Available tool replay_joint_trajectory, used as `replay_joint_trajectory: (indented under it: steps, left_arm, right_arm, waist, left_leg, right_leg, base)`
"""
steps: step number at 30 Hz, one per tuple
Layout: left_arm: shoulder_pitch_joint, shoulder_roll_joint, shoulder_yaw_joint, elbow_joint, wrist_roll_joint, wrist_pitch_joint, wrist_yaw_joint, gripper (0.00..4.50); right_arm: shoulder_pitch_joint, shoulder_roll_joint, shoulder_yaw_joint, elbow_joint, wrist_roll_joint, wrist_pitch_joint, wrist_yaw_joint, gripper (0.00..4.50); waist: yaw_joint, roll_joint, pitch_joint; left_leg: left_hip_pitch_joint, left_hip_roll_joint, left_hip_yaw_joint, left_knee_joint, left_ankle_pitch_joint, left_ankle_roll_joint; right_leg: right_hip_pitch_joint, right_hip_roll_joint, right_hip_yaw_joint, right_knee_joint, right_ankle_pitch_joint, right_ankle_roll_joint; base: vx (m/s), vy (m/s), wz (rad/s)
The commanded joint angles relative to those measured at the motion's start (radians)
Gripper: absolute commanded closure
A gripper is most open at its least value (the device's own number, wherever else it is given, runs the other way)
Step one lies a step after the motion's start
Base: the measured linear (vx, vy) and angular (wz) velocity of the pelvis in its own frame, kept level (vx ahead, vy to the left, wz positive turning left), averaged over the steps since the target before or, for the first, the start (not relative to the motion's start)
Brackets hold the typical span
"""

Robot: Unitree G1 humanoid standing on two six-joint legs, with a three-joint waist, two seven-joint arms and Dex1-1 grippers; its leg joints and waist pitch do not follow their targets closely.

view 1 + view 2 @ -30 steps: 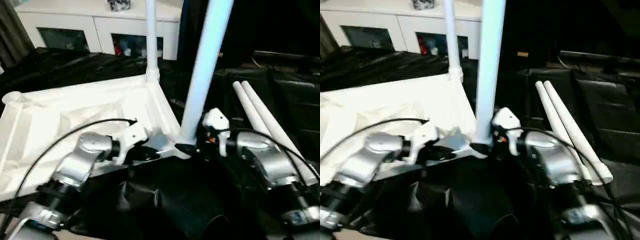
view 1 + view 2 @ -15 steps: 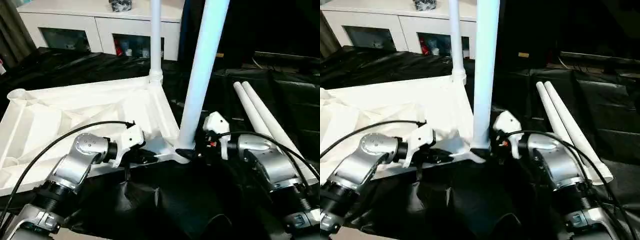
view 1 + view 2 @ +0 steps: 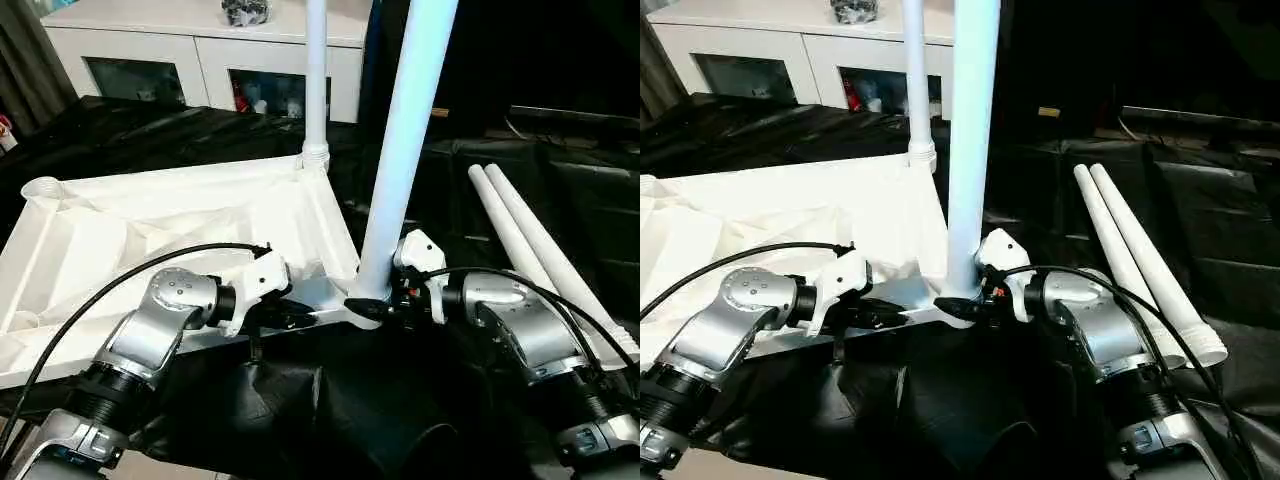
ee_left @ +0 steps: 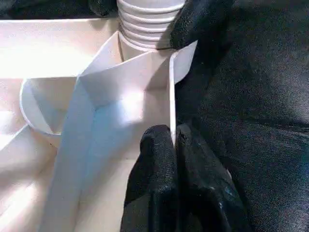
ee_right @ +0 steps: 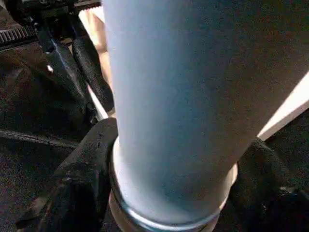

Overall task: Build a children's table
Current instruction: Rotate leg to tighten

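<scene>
Black sheet under white tabletop.

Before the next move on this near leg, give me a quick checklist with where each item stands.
1. Left end effector shut on the table top rim: ok.
2. Right end effector fingers on both sides of the near leg base: ok; firm grip: cannot tell.
3. Near leg upright in its corner socket: ok; fully screwed in: not ok, threads show in the left wrist view.
4. Far leg standing in its socket: ok.
5. Two spare legs lying to the right, apart from the arms: ok.
</scene>
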Motion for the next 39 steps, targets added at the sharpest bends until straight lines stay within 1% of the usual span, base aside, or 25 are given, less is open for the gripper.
replay_joint_trajectory:
  steps: [1,4,6,7,10,11,14,15,16,18,20,21,22,23,26,27,29,30,31,32,33,34,35,36,39]
  left_arm:
    - [-0.02,-0.011,0.007,-0.022,-0.027,-0.032,-0.013,4.5]
    - [-0.02,-0.031,0.022,-0.009,-0.032,-0.031,0.02,4.5]
    - [-0.035,-0.074,0.051,0.026,-0.044,-0.006,0.082,4.5]
    - [-0.042,-0.089,0.059,0.042,-0.042,-0.005,0.108,4.5]
    - [-0.086,-0.155,0.075,0.123,0.002,-0.009,0.254,4.5]
    - [-0.1,-0.179,0.077,0.146,0.018,-0.008,0.307,4.5]
    - [-0.131,-0.243,0.085,0.187,0.042,0.013,0.423,4.5]
    - [-0.154,-0.292,0.088,0.219,0.064,0.027,0.512,4.5]
    - [-0.165,-0.315,0.074,0.234,0.086,0.022,0.549,4.5]
    - [-0.174,-0.337,0.058,0.25,0.105,0.013,0.574,4.5]
    - [-0.178,-0.35,0.052,0.254,0.107,0.011,0.575,4.5]
    - [-0.175,-0.349,0.047,0.251,0.109,0.001,0.564,4.5]
    - [-0.175,-0.349,0.043,0.252,0.111,-0.008,0.558,4.5]
    - [-0.169,-0.343,0.042,0.243,0.105,-0.018,0.538,4.5]
    - [-0.156,-0.324,0.039,0.225,0.1,-0.033,0.501,4.5]
    - [-0.156,-0.323,0.039,0.224,0.1,-0.034,0.499,4.5]
    - [-0.135,-0.295,0.03,0.201,0.097,-0.06,0.442,4.5]
    - [-0.127,-0.281,0.024,0.192,0.097,-0.074,0.417,4.5]
    - [-0.122,-0.274,0.02,0.186,0.096,-0.083,0.403,4.5]
    - [-0.11,-0.255,0.014,0.169,0.086,-0.097,0.362,4.5]
    - [-0.105,-0.249,0.013,0.162,0.081,-0.099,0.346,4.5]
    - [-0.098,-0.241,0.013,0.151,0.071,-0.096,0.325,4.5]
    - [-0.094,-0.235,0.012,0.144,0.066,-0.099,0.309,4.5]
    - [-0.075,-0.205,0.001,0.114,0.041,-0.118,0.235,4.5]
    - [-0.063,-0.175,-0.007,0.098,0.027,-0.133,0.177,4.5]
  right_arm:
    - [-0.014,-0.001,-0.004,0.006,-0.008,-0.005,-0.007,1.64]
    - [0.0,0.019,-0.001,0.006,-0.006,-0.001,-0.032,1.73]
    - [-0.005,0.064,-0.015,0.042,-0.024,0.005,-0.131,1.74]
    - [-0.009,0.082,-0.022,0.062,-0.032,0.007,-0.172,1.74]
    - [-0.034,0.163,-0.047,0.159,-0.059,0.02,-0.338,1.75]
    - [-0.043,0.192,-0.056,0.188,-0.06,0.026,-0.383,1.75]
    - [-0.076,0.263,-0.084,0.263,-0.058,0.048,-0.503,1.75]
    - [-0.109,0.315,-0.099,0.329,-0.071,0.052,-0.603,1.75]
    - [-0.131,0.346,-0.101,0.373,-0.083,0.056,-0.661,1.75]
    - [-0.154,0.377,-0.102,0.417,-0.092,0.05,-0.709,1.75]
    - [-0.166,0.4,-0.119,0.436,-0.078,0.045,-0.719,1.75]
    - [-0.17,0.407,-0.131,0.437,-0.068,0.045,-0.715,1.75]
    - [-0.175,0.412,-0.14,0.443,-0.062,0.044,-0.716,1.19]
    - [-0.176,0.413,-0.15,0.434,-0.049,0.044,-0.697,1.19]
    - [-0.175,0.401,-0.143,0.415,-0.053,0.034,-0.656,0.88]
    - [-0.175,0.4,-0.142,0.416,-0.055,0.033,-0.655,0.88]
    - [-0.164,0.36,-0.111,0.385,-0.075,0.024,-0.596,0.67]
    - [-0.159,0.341,-0.097,0.372,-0.083,0.022,-0.57,0.67]
    - [-0.155,0.33,-0.09,0.363,-0.086,0.018,-0.555,0.67]
    - [-0.141,0.296,-0.075,0.333,-0.092,0.009,-0.512,0.67]
    - [-0.136,0.285,-0.072,0.323,-0.094,0.005,-0.496,0.67]
    - [-0.129,0.268,-0.07,0.307,-0.091,0.001,-0.468,0.67]
    - [-0.123,0.255,-0.066,0.294,-0.09,-0.008,-0.446,0.67]
    - [-0.101,0.201,-0.058,0.239,-0.078,-0.019,-0.362,0.67]
    - [-0.078,0.147,-0.054,0.181,-0.055,-0.043,-0.267,0.67]
  waist:
    - [0.002,-0.006,-0.073]
    - [0.001,-0.006,-0.074]
    - [-0.002,-0.004,-0.073]
    - [-0.004,-0.006,-0.073]
    - [-0.012,-0.005,-0.07]
    - [-0.007,-0.005,-0.073]
    - [-0.011,-0.003,-0.071]
    - [-0.012,-0.003,-0.072]
    - [-0.014,-0.001,-0.068]
    - [-0.017,-0.001,-0.068]
    - [-0.016,-0.001,-0.066]
    - [-0.016,-0.005,-0.067]
    - [-0.015,-0.003,-0.068]
    - [-0.016,-0.002,-0.068]
    - [-0.016,-0.002,-0.068]
    - [-0.017,-0.002,-0.068]
    - [-0.018,-0.003,-0.069]
    - [-0.018,-0.004,-0.07]
    - [-0.018,-0.004,-0.069]
    - [-0.019,0.0,-0.071]
    - [-0.021,-0.002,-0.073]
    - [-0.019,0.0,-0.073]
    - [-0.018,-0.001,-0.074]
    - [-0.015,0.002,-0.074]
    - [-0.007,0.003,-0.072]
  left_leg:
    - [0.025,0.07,-0.035,-0.061,-0.099,0.063]
    - [0.026,0.07,-0.036,-0.06,-0.097,0.06]
    - [0.025,0.068,-0.035,-0.06,-0.1,0.055]
    - [0.026,0.067,-0.037,-0.061,-0.11,0.047]
    - [0.03,0.065,-0.036,-0.064,-0.131,0.028]
    - [0.03,0.066,-0.037,-0.064,-0.13,0.017]
    - [0.032,0.065,-0.036,-0.065,-0.136,0.013]
    - [0.031,0.064,-0.037,-0.066,-0.14,0.008]
    - [0.032,0.065,-0.036,-0.069,-0.15,0.003]
    - [0.035,0.064,-0.039,-0.071,-0.177,-0.01]
    - [0.036,0.064,-0.039,-0.073,-0.193,-0.008]
    - [0.035,0.064,-0.039,-0.073,-0.193,-0.004]
    - [0.035,0.064,-0.039,-0.073,-0.188,-0.002]
    - [0.033,0.065,-0.039,-0.074,-0.18,0.003]
    - [0.033,0.066,-0.04,-0.075,-0.189,0.007]
    - [0.033,0.066,-0.04,-0.076,-0.187,0.006]
    - [0.032,0.065,-0.039,-0.075,-0.183,0.009]
    - [0.029,0.065,-0.04,-0.073,-0.172,0.014]
    - [0.027,0.066,-0.04,-0.074,-0.164,0.018]
    - [0.027,0.065,-0.04,-0.072,-0.155,0.024]
    - [0.027,0.065,-0.037,-0.069,-0.143,0.032]
    - [0.028,0.065,-0.036,-0.068,-0.134,0.039]
    - [0.026,0.064,-0.036,-0.066,-0.129,0.042]
    - [0.025,0.065,-0.037,-0.066,-0.124,0.047]
    - [0.028,0.07,-0.036,-0.067,-0.149,0.051]
  right_leg:
    - [0.05,-0.1,0.056,-0.063,-0.028,-0.22]
    - [0.05,-0.1,0.056,-0.062,-0.023,-0.221]
    - [0.048,-0.101,0.057,-0.064,-0.03,-0.225]
    - [0.051,-0.102,0.056,-0.066,-0.048,-0.223]
    - [0.045,-0.1,0.056,-0.073,-0.095,-0.221]
    - [0.051,-0.105,0.058,-0.074,-0.109,-0.214]
    - [0.048,-0.104,0.059,-0.078,-0.123,-0.207]
    - [0.051,-0.104,0.057,-0.079,-0.14,-0.203]
    - [0.046,-0.103,0.058,-0.082,-0.155,-0.201]
    - [0.049,-0.107,0.058,-0.088,-0.2,-0.187]
    - [0.049,-0.108,0.059,-0.092,-0.216,-0.175]
    - [0.05,-0.108,0.059,-0.092,-0.216,-0.169]
    - [0.05,-0.109,0.06,-0.09,-0.211,-0.169]
    - [0.05,-0.107,0.059,-0.089,-0.197,-0.168]
    - [0.049,-0.107,0.059,-0.089,-0.199,-0.167]
    - [0.05,-0.107,0.058,-0.088,-0.197,-0.168]
    - [0.05,-0.109,0.059,-0.088,-0.19,-0.171]
    - [0.054,-0.109,0.058,-0.086,-0.178,-0.172]
    - [0.054,-0.108,0.058,-0.085,-0.168,-0.17]
    - [0.054,-0.107,0.058,-0.083,-0.146,-0.172]
    - [0.054,-0.106,0.058,-0.08,-0.117,-0.179]
    - [0.052,-0.105,0.058,-0.08,-0.102,-0.186]
    - [0.054,-0.106,0.058,-0.078,-0.094,-0.189]
    - [0.054,-0.105,0.056,-0.077,-0.089,-0.192]
    - [0.049,-0.102,0.056,-0.078,-0.107,-0.19]
  base:
    - [0.0,0.0,0.0]
    - [0.0,0.0,0.0]
    - [0.0,0.0,0.0]
    - [0.0,0.0,0.0]
    - [0.0,0.0,0.0]
    - [0.0,0.0,0.0]
    - [0.0,0.0,0.0]
    - [0.0,0.0,0.0]
    - [0.0,0.0,0.0]
    - [0.0,0.0,0.0]
    - [0.0,0.0,0.0]
    - [0.0,0.0,0.0]
    - [0.0,0.0,0.0]
    - [0.0,0.0,0.0]
    - [0.0,0.0,0.0]
    - [0.0,0.0,0.0]
    - [0.0,0.0,0.0]
    - [0.0,0.0,0.0]
    - [0.0,0.0,0.0]
    - [0.0,0.0,0.0]
    - [0.0,0.0,0.0]
    - [0.0,0.0,0.0]
    - [0.0,0.0,0.0]
    - [0.0,0.0,0.0]
    - [0.0,0.0,0.0]
